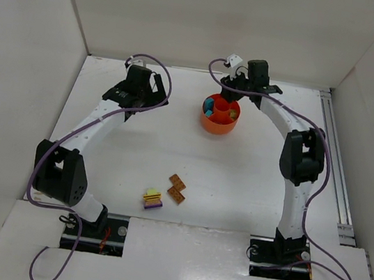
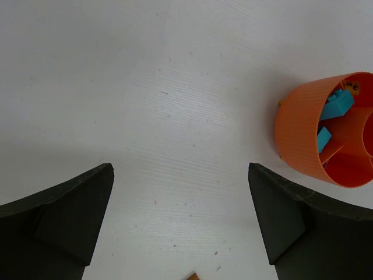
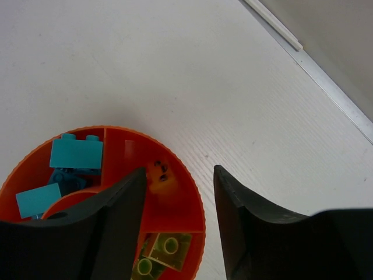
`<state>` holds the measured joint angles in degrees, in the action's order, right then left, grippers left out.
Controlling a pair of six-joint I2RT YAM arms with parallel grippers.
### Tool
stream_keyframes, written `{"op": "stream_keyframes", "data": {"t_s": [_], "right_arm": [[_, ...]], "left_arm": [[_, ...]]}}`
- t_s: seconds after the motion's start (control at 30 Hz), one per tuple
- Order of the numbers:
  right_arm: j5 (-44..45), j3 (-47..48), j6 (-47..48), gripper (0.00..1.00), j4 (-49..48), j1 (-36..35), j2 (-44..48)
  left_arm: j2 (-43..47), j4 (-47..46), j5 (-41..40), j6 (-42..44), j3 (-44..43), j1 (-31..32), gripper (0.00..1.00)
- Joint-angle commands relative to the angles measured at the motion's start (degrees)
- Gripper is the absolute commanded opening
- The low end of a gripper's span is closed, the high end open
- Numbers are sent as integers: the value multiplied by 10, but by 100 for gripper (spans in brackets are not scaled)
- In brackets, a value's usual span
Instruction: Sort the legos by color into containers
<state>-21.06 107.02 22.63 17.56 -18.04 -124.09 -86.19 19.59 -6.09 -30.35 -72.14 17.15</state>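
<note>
Right wrist view: my right gripper (image 3: 179,175) hangs spread open over the dish (image 3: 189,201), and an orange brick (image 3: 161,178) lies loose in its section, so I judge this the drop-off. My left gripper (image 2: 180,169) is open and empty. Next I must fetch the loose bricks (image 1: 177,188) near my bases.

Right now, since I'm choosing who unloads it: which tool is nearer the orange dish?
Right. The right tool hovers open over the orange dish, at its far rim; the left tool, also open, is well off to the dish's left, apart from it.
</note>
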Motion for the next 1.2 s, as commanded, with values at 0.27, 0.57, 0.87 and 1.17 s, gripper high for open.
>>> {"op": "stream_keyframes", "data": {"t_s": [0.27,0.57,0.87,1.17], "right_arm": [[-15,-31,-9,57,-23,0,99],[74,-161,-16,59,-39,-32,223],[239,-327,-97,63,-33,-220,319],[341,-347,-243,65,-45,-407,254]], "left_arm": [[52,1,-6,-2,-8,2,99],[95,14,-1,-24,42,20,99],[236,60,-73,-109,123,20,99],[348,128,-115,-168,188,15,99]]}}
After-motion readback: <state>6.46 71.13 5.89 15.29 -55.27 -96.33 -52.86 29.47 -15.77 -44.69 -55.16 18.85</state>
